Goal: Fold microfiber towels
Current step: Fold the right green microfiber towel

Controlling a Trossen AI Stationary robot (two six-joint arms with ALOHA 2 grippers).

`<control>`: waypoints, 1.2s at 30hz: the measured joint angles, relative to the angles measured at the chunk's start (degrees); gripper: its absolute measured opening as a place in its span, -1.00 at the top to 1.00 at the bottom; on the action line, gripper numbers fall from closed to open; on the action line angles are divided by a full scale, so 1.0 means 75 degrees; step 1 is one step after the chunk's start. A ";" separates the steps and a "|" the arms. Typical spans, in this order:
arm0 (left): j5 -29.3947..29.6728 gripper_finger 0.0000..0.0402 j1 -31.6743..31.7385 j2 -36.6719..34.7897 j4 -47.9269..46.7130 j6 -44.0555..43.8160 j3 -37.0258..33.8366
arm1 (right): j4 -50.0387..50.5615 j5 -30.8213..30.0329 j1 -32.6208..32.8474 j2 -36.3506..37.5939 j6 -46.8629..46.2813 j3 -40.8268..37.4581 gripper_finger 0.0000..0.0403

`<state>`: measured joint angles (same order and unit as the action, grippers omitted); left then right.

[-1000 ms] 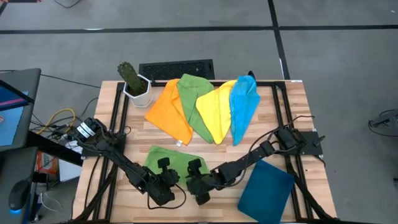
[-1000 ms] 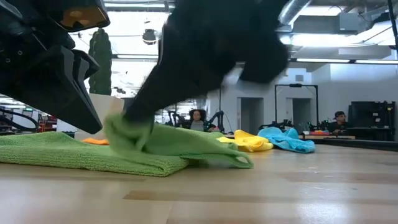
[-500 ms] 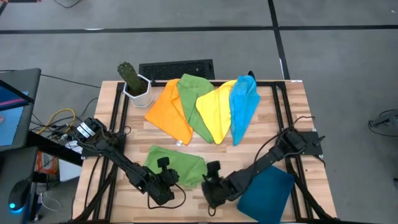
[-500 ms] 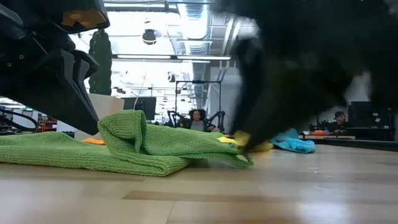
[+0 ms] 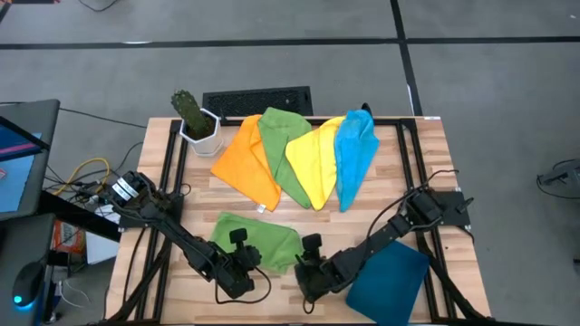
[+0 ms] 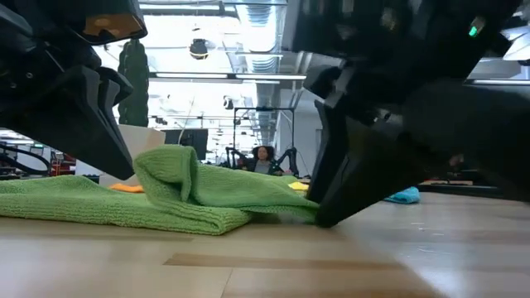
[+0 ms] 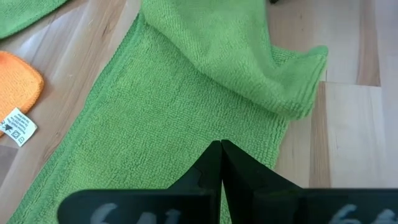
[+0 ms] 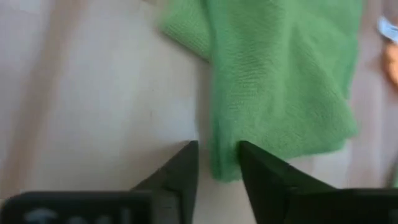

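Observation:
A green microfiber towel (image 5: 258,240) lies near the table's front edge, its upper flap (image 6: 190,186) folded over the lower layer. My left gripper (image 5: 243,255) is shut, with its tips just above the towel. My right gripper (image 5: 299,264) is open at the towel's right end, one finger on each side of the towel's corner (image 8: 222,163). An orange (image 5: 245,163), a second green (image 5: 279,145), a yellow (image 5: 317,165) and a blue towel (image 5: 355,154) lie fanned out, overlapping, at the far side. My left gripper (image 7: 221,146) holds its shut fingertips just above the green towel's lower layer (image 7: 214,127), beside the folded-over flap. The fingers slant down from the table's near left. The towel lies flat on the table under them. My right gripper: whether its fingers touch the corner between them, I cannot tell.
A dark teal tray (image 5: 388,276) lies at the near right, close behind my right arm. A potted cactus (image 5: 195,122) stands at the far left corner, with a black keyboard (image 5: 256,100) beside it. Bare wood shows between the green towel and the fanned towels.
My right gripper has left the green towel's raised fold, gone toward the table's right edge and come down at the towel's right end, tipping steeper. The fold that it had lifted now lies over the lower layer.

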<state>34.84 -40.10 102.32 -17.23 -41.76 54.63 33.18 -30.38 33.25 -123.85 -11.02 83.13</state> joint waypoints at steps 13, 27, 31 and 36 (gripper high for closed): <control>0.0002 1.00 0.0000 0.0000 0.0020 0.0000 0.0000 | 0.0404 -0.0194 -0.0160 0.0015 0.0931 0.0525 0.86; 0.0011 1.00 0.0000 0.0000 0.0015 0.0073 0.0000 | 0.0139 -0.0148 -0.1123 0.0017 0.2629 0.1265 0.77; 0.0007 1.00 0.0000 0.0000 -0.0010 0.0076 0.0000 | -0.0154 0.0057 -0.1504 0.0020 0.3087 0.1267 0.63; -0.0233 1.00 0.0001 -0.0029 -0.0285 0.0010 0.0000 | -0.0678 0.0506 -0.1830 0.0024 0.3560 0.1265 0.49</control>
<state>33.09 -40.09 102.10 -19.37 -41.68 54.63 28.10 -26.59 19.53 -123.67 15.68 92.62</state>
